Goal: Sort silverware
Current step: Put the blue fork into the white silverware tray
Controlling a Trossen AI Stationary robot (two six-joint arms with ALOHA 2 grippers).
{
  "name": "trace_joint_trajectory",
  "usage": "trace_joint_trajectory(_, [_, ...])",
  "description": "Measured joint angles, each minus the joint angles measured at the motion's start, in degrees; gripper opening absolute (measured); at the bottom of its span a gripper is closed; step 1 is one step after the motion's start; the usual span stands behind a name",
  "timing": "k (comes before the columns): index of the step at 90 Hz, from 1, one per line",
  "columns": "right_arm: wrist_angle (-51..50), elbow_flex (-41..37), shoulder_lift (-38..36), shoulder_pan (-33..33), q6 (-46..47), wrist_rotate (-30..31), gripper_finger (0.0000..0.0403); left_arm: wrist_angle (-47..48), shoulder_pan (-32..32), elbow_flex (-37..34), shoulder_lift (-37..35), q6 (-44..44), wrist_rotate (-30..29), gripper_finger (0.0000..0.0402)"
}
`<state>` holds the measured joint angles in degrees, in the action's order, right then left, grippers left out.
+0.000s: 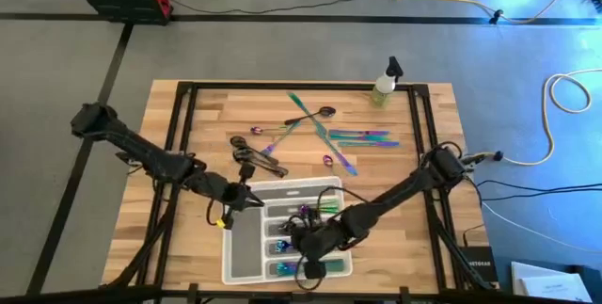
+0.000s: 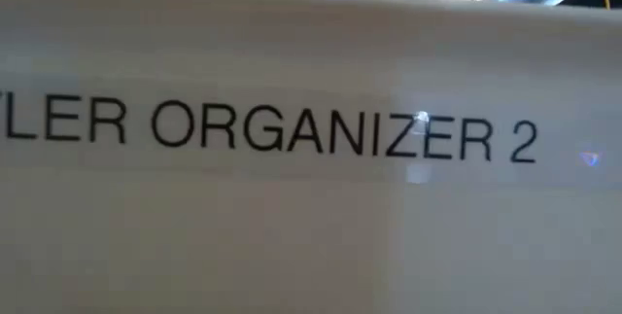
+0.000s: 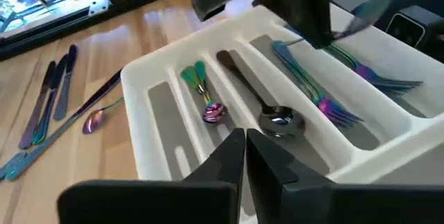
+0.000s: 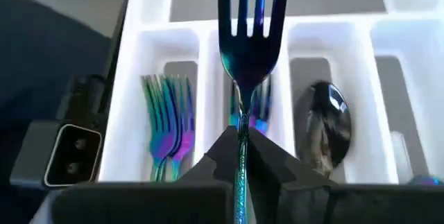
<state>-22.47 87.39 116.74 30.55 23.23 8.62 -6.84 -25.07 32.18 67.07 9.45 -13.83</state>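
Note:
The white tray point(image 1: 246, 248) lies at the table's near middle, and its compartments hold iridescent forks point(image 4: 165, 123), a dark spoon point(image 4: 322, 123) and a small iridescent spoon point(image 3: 210, 109). My right gripper point(image 1: 315, 240) hovers over the tray, shut on an iridescent fork point(image 4: 246, 37). At the tray's far-left corner, my left gripper point(image 1: 246, 198) is shut with nothing between its fingers point(image 3: 244, 144). More silverware point(image 1: 329, 135) lies loose on the wood beyond the tray. The low view shows only the tray's lettered wall point(image 2: 311, 139). My left gripper stands with shut fingers at the tray's rim point(image 3: 208, 161); I cannot tell whether it touches the rim. My right gripper pinches the fork's handle point(image 4: 242, 123) between its two fingers. The fork sticks out past the fingertips along them, tines leading, lifted clear above a middle compartment that holds forks point(image 4: 258, 106).
Loose on the far half of the table lie iridescent knives point(image 1: 365, 138), a crossed teal piece point(image 1: 303, 114), a dark spoon point(image 1: 325, 112) and dark pieces point(image 1: 256, 156). A small spray bottle point(image 1: 384, 86) stands at the far right. Dark frame bars point(image 1: 184, 116) run along the table's sides.

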Motion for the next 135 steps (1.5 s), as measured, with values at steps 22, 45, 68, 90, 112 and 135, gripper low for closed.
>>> trace_joint_trajectory(22, [-12.3, 9.8, 6.0, -1.0, -2.5, -4.0, 0.0000, 0.6, -0.2, 0.0, 0.0, -0.2, -1.0, 0.0000])
trace_joint_trajectory(45, [-14.2, 11.3, 8.7, -1.8, -2.0, -6.8, 0.0001, 2.1, -0.2, 0.0, 0.0, -1.3, -1.0, 0.0000])
trace_joint_trajectory(68, [-14.1, 11.3, 10.0, -2.9, -2.5, -7.0, 0.0000, 2.0, -0.2, 0.0, 0.0, -1.3, -1.0, 0.0000])
trace_joint_trajectory(90, [-13.4, 11.3, 10.0, -2.9, -2.5, -7.8, 0.0001, 2.1, -0.2, 0.0, 0.0, -1.5, -1.0, 0.0000])
trace_joint_trajectory(112, [-13.6, 11.3, 10.0, -2.8, -0.7, -8.5, 0.0001, 3.0, -0.2, 0.0, 0.0, -1.9, -1.0, 0.0000])
trace_joint_trajectory(135, [-13.7, 11.3, 10.0, -2.8, 0.5, -8.6, 0.0001, 4.5, -0.2, 0.0, 0.0, -3.0, -1.0, 0.0000])
